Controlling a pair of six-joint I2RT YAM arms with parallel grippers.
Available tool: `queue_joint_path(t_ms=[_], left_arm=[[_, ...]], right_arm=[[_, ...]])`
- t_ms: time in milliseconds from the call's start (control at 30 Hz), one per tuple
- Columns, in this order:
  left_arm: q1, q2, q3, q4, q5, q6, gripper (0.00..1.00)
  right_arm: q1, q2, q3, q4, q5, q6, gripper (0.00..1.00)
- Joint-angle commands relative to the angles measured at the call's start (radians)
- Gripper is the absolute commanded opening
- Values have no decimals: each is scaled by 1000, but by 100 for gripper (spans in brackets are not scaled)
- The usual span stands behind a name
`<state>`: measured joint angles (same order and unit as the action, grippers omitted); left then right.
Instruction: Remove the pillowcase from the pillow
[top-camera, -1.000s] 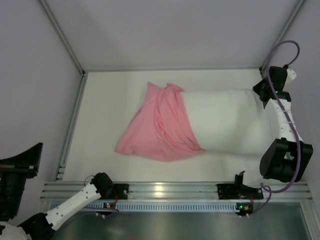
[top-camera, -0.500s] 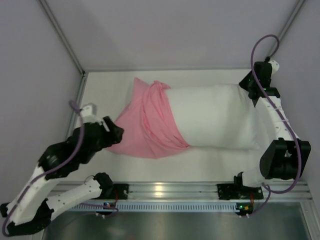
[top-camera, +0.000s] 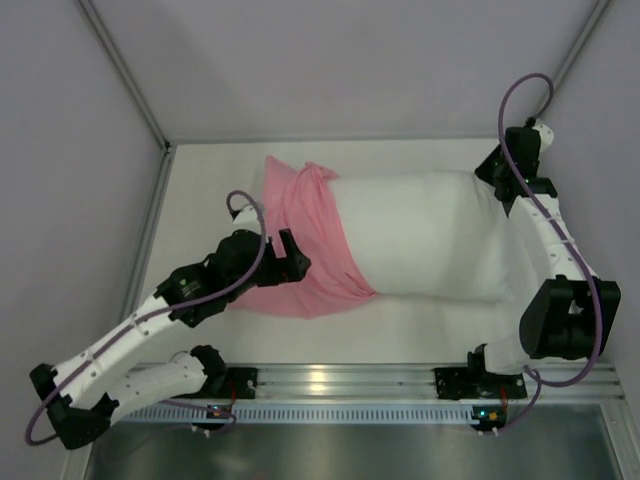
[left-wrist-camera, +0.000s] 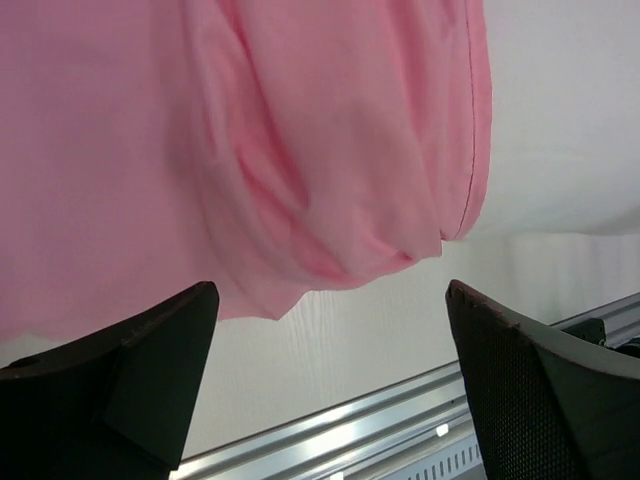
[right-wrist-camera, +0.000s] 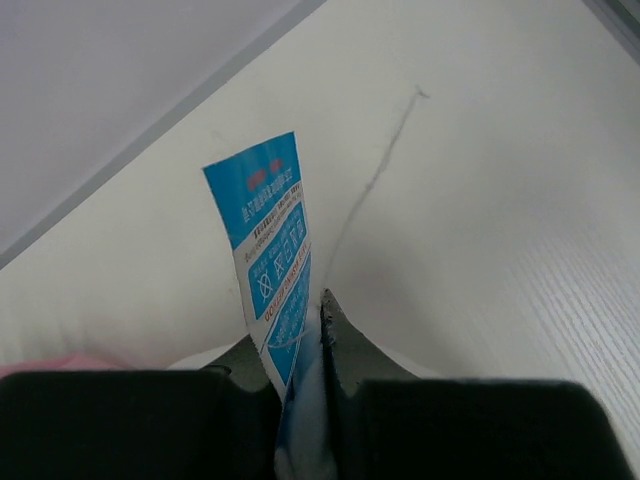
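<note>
Step in hand: stripping the cover, about mid-way. The large plump white rectangular pillow (top-camera: 430, 235) lies lengthwise across the middle of the white table (top-camera: 215, 180), with its right end near the right wall. The pink fabric pillowcase (top-camera: 325, 225) is bunched over the pillow's left end only. Most of the white body is bare, and loose pink cloth spreads flat on the table to the left and near side. The right gripper (top-camera: 503, 178) sits at the pillow's far right corner. In its wrist view the black fingers (right-wrist-camera: 345, 355) are pinched together on the pillow's corner seam, and the small blue-and-white care tag (right-wrist-camera: 270, 230) sticks up from between them, so it looks to be anchoring that end. The left gripper (top-camera: 288, 258) is over the near-left part of the pink cloth. In its wrist view its two black fingers (left-wrist-camera: 150, 360) stand wide apart, clamped on nothing, with pink folds just past the tips and bare table and the silver aluminium rail (top-camera: 330, 380) below. Judgement: roughly two thirds off, in a regrasp phase. The next move calls for the left gripper to drop onto a thick fold of pink cloth and close on cloth alone, not the pillow under it. It should then pull left, away from the pinned end, while the right holds firm. Which end of the case is the open one I cannot tell.
</note>
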<state>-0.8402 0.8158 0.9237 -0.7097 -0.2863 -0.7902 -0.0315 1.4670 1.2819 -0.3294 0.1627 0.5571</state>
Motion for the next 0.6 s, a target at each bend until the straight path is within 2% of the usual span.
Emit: queue_joint_path(t_ms=[0,33,167,333,367,400,467,500,533,567], left_arm=[[4,147,88,188,27,83,99],[7,233,113,187,22,116,99],[24,396,217,148,6,161,99],[39,519,245,147,15,186,99],[39,526,242,145,28,187,95],[39,529,230,150,45,183,86],[39,513,215,164,82,172,55],[39,496,187,174,96,171,36],[39,452,172,194,105,167,25],[39,424,159,194,110,166,9]], right_arm=[[24,-39,-13,64,-25,-8,0],[24,-45,-16,67,-25,-8,0],[24,-53,-26,75,-34,-19,0],[25,-62,-23,75,-28,-29,0],[24,-63,-20,75,-28,-31,0],[25,-62,-18,75,-25,-31,0],[24,-59,-15,75,-22,-31,0],[24,-57,-13,75,-22,-31,0],[24,-53,-13,75,-22,-29,0],[24,-50,-12,76,-22,-28,0]])
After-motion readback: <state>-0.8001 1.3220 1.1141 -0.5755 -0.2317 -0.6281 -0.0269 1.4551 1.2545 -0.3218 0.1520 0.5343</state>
